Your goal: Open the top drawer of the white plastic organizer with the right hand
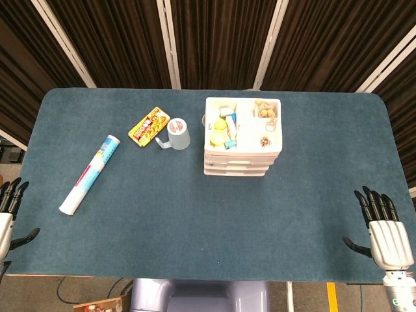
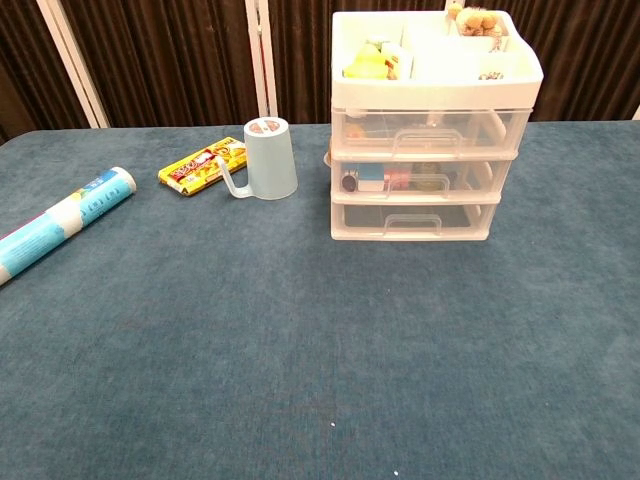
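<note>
The white plastic organizer (image 1: 242,138) (image 2: 430,130) stands at the back middle of the table, three drawers high, with an open top tray of small items. Its top drawer (image 2: 430,130) sits flush with the frame, handle (image 2: 425,138) facing me. My right hand (image 1: 385,231) hovers at the table's near right edge, far from the organizer, fingers spread, holding nothing. My left hand (image 1: 6,211) shows at the near left edge, fingers apart and empty. Neither hand appears in the chest view.
A pale blue mug (image 1: 176,134) (image 2: 268,159) stands upside down left of the organizer. Beside it lies a yellow snack packet (image 1: 148,127) (image 2: 204,165). A rolled white and blue tube (image 1: 90,174) (image 2: 60,221) lies further left on the blue table (image 1: 208,214).
</note>
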Controlling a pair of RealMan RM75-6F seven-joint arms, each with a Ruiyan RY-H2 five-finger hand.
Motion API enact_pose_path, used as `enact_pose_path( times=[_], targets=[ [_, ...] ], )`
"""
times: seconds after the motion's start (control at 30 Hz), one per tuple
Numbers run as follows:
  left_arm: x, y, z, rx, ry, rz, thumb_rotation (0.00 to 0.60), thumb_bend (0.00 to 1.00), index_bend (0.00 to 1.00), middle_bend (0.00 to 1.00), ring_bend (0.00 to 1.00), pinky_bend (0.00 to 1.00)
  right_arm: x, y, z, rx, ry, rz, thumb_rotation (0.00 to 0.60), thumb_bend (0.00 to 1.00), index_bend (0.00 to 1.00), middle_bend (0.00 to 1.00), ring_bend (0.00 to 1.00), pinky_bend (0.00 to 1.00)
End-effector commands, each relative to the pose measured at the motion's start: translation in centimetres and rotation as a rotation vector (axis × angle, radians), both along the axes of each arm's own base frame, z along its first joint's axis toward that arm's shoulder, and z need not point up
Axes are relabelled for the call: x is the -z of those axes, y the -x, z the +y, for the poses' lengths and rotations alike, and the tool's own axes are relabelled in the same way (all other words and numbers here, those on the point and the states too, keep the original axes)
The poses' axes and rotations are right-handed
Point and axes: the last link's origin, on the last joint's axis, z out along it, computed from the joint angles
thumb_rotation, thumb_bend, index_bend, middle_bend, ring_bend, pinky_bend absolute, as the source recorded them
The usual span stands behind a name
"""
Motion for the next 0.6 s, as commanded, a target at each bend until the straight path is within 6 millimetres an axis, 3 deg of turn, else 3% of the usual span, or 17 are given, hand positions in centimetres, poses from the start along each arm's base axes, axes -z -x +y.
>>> enact_pose_path(
  times=[0.03, 0.07, 0.13, 0.2, 0.27, 0.4, 0.6],
  targets=[
    [0.1, 0.0, -0.1, 0.002, 0.003, 0.002, 0.600, 0.00, 0.00, 0.00, 0.00, 0.05, 0.3, -1.3, -0.4, -0.017, -0.028, -0.111, 0.600, 0.10, 0.00, 0.03, 0.04, 0.24],
    [0.1, 0.0, -0.1, 0.003, 0.004, 0.002, 0.600, 0.00, 0.00, 0.00, 0.00, 0.05, 0.5, -2.1, -0.7, -0.028, -0.041, -0.177, 0.600, 0.11, 0.00, 0.07, 0.08, 0.32],
    [0.1, -0.1, 0.0, 0.007, 0.002, 0.002, 0.600, 0.00, 0.00, 0.00, 0.00, 0.05, 0.7, -3.8, -1.5, -0.049, -0.064, -0.305, 0.600, 0.22, 0.00, 0.32, 0.34, 0.59],
    [0.1, -0.1, 0.0, 0.010, -0.001, 0.000, 0.600, 0.00, 0.00, 0.00, 0.00, 0.05, 1.0, -5.5, -2.3, -0.059, -0.090, -0.413, 0.600, 0.36, 0.00, 0.56, 0.56, 0.77],
    [0.1, -0.1, 0.0, 0.008, -0.001, -0.002, 0.600, 0.00, 0.00, 0.00, 0.00, 0.05, 1.6, -7.7, -3.3, -0.055, -0.144, -0.545, 0.600, 0.48, 0.00, 0.71, 0.70, 0.86],
    [0.1, -0.1, 0.1, 0.012, -0.004, -0.006, 0.600, 0.00, 0.00, 0.00, 0.00, 0.05, 3.1, -11.2, -5.4, -0.015, -0.273, -0.708, 0.600, 0.68, 0.00, 0.83, 0.80, 0.93],
    [-0.2, 0.0, 0.0, 0.010, -0.005, -0.018, 0.600, 0.00, 0.00, 0.00, 0.00, 0.05, 6.3, -14.7, -7.1, 0.080, -0.432, -0.874, 0.600, 0.79, 0.00, 0.88, 0.83, 0.95]
  ],
)
